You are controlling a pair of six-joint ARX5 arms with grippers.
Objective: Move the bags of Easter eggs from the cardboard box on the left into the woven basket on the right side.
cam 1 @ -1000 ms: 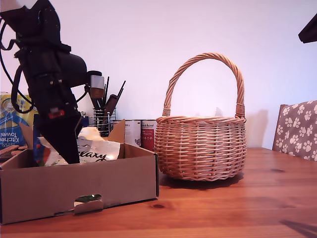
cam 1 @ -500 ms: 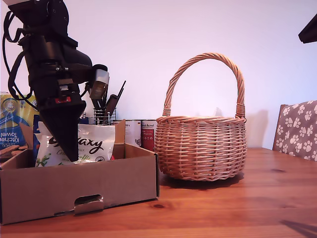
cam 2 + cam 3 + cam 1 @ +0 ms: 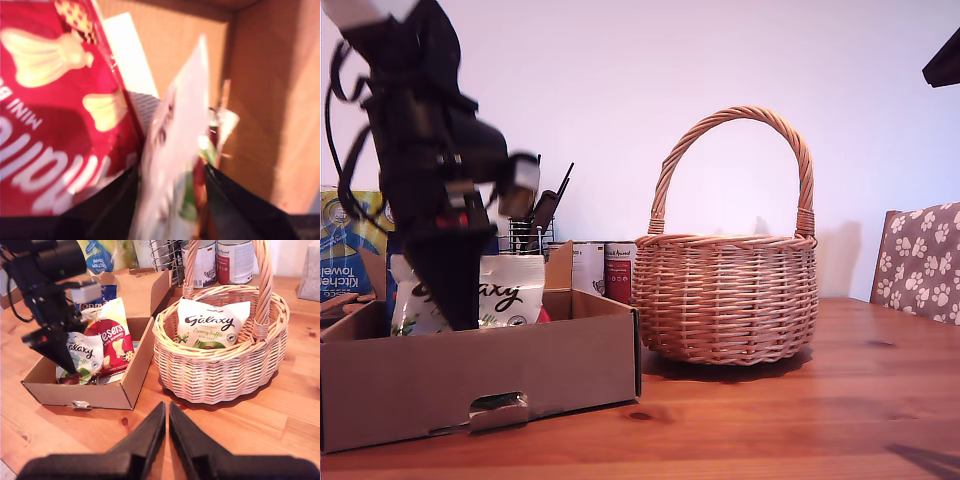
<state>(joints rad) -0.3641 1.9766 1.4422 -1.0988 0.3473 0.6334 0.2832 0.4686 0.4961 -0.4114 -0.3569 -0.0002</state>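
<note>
Crinkly white bag (image 3: 505, 293) pinched upright in my first gripper (image 3: 170, 210).

Colours all round: the cardboard box (image 3: 480, 375) is plain brown, the woven basket (image 3: 726, 297) a tan wicker. A white bag with black script (image 3: 84, 354) (a bit of green at its bottom) is seen beside a red bag with pale yellow shapes (image 3: 114, 342). Another white bag with green on it (image 3: 212, 324) is seen in the basket. The table (image 3: 800, 420) is reddish wood, the chair fabric (image 3: 923, 260) grey with white paw prints.
</note>
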